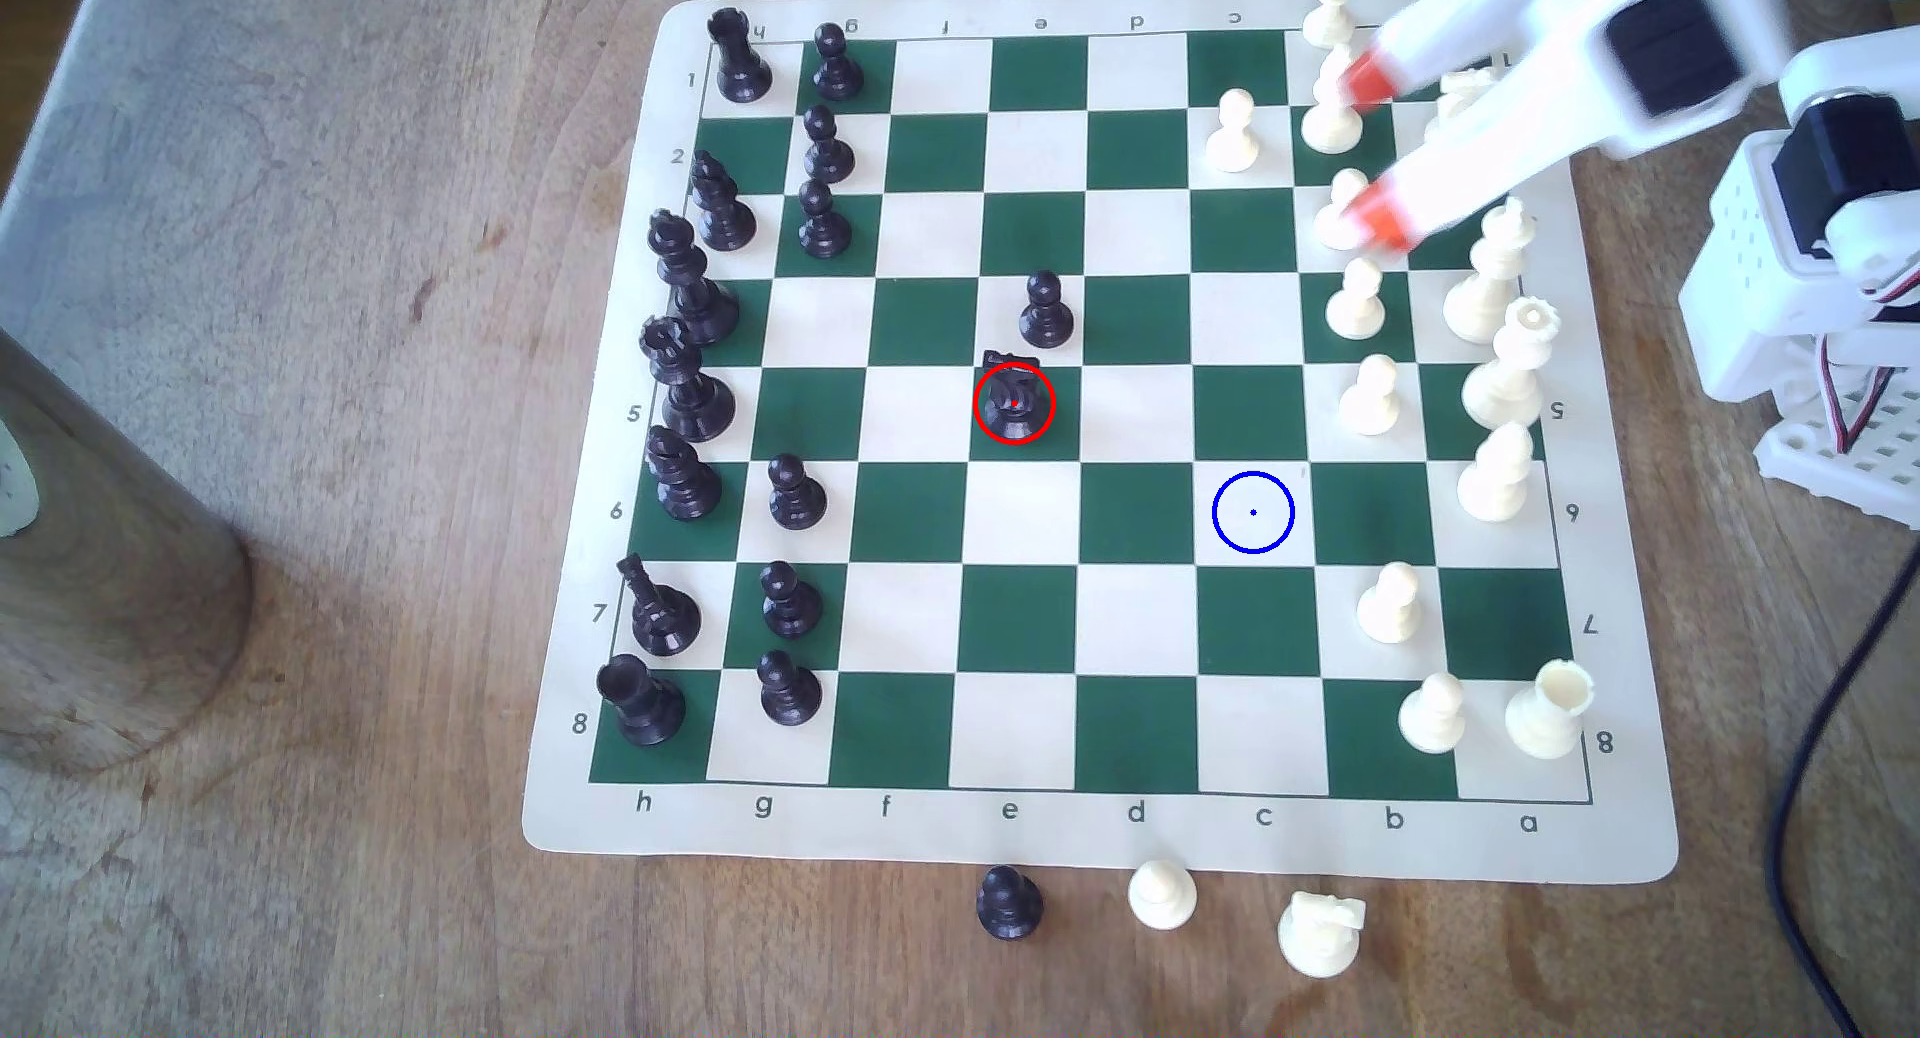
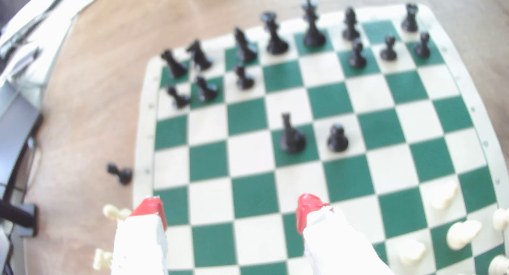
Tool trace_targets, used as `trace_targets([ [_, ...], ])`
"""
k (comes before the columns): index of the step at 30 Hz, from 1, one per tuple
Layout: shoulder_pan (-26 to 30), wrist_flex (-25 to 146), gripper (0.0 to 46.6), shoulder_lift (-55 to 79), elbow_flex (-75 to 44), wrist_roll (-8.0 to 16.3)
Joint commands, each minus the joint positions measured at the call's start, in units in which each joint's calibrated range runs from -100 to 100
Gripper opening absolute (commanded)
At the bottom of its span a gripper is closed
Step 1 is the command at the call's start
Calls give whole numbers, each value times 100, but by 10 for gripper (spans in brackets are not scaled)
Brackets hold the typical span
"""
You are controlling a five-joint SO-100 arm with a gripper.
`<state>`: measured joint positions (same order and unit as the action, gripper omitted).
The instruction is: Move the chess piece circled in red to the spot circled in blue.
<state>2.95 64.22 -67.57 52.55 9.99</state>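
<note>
The chess piece, a black knight (image 1: 1013, 399) inside a red ring, stands on a green square near the board's middle; in the wrist view the knight (image 2: 291, 136) is upright next to a black pawn (image 2: 337, 138). The spot (image 1: 1253, 513), a cream square with a blue ring and dot, lies to the exterior view's right of the knight, one row nearer the front edge. My gripper (image 1: 1369, 150) hangs open with red-tipped white fingers (image 2: 309, 213) above the cream pawns at the board's far right, well away from the knight and holding nothing.
Black pieces (image 1: 686, 373) line the exterior view's left side of the mat (image 1: 582, 830), cream pieces (image 1: 1496, 373) the right. A black pawn (image 1: 1045, 313) stands just behind the knight. Off the front edge lie a black pawn (image 1: 1008, 903), a cream pawn (image 1: 1162, 895) and a cream knight (image 1: 1322, 932).
</note>
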Motion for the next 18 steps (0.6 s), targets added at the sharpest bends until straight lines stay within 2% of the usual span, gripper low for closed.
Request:
trace_targets([
  [1,77,-435,235,1104,-595,44],
  [4,116,-575,209,1825,-822,29],
  [8,30,-869,211,2454,-976,34],
  [13,-17,-943,209,3532,-1710,176],
  [18,61,-960,208,4168,-2273,200],
])
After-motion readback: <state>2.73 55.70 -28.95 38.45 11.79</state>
